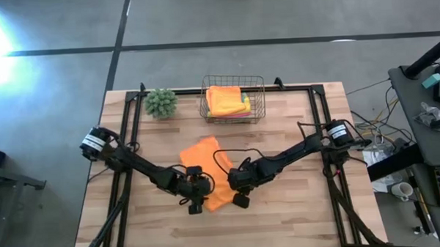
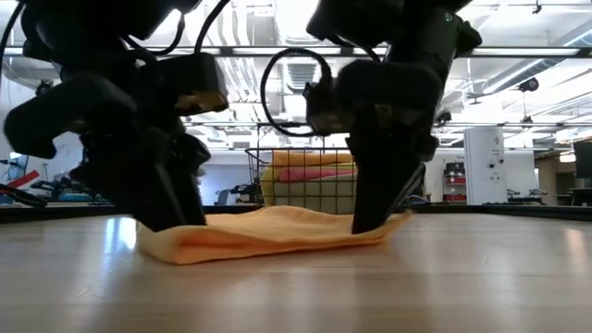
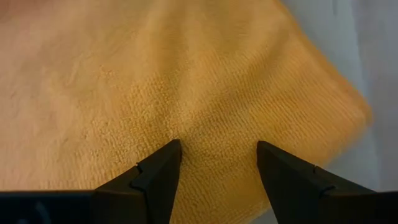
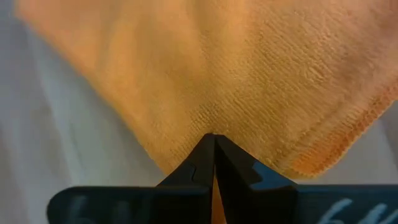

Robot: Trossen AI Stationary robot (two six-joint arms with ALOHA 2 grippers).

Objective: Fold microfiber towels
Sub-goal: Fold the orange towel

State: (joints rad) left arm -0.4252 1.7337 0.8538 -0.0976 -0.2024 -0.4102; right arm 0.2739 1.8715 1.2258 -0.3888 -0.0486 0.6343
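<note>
Right fingers clenched on the orange towel's edge, left fingers spread over it.

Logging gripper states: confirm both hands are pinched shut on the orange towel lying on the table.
Not quite. Only the right hand is shut on the orange towel. The left wrist view shows the left hand open, its fingers spread over the cloth. The towel does lie on the table.
</note>
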